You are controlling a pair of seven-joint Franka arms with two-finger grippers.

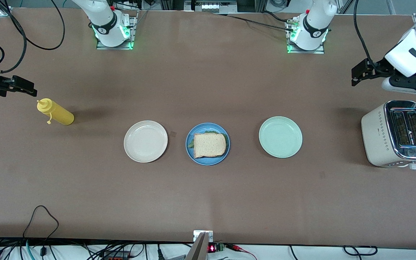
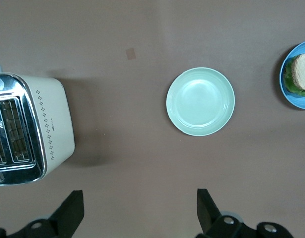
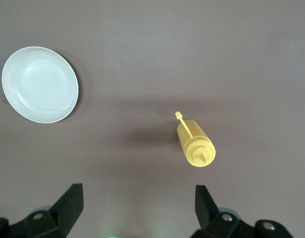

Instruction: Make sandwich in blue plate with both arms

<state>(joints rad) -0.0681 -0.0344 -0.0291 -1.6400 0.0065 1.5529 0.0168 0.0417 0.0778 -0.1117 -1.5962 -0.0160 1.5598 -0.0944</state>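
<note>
In the middle of the worktop (image 1: 208, 202), between the cream-white plate (image 1: 145, 141) and the mint-green plate (image 1: 280, 137), sits the blue plate (image 1: 208, 157), and on it the sandwich (image 1: 209, 144): a bread slice on top with green lettuce showing at its edges. I cannot see the lower slice from here, but the stack looks complete, so I judge the assembly done and little or nothing left beyond keeping clear.

My left end effector (image 1: 356, 77) hangs over the worktop at the left arm's end, close by the toaster (image 1: 395, 133), fingers spread apart and holding nothing; the left wrist view shows both fingers (image 2: 73, 210) wide over bare worktop. My right end effector (image 1: 31, 90) hangs over the right arm's end, close to the yellow squeeze bottle (image 1: 56, 113) standing upright, fingers also apart and empty. Both plates beside the blue one carry nothing
</note>
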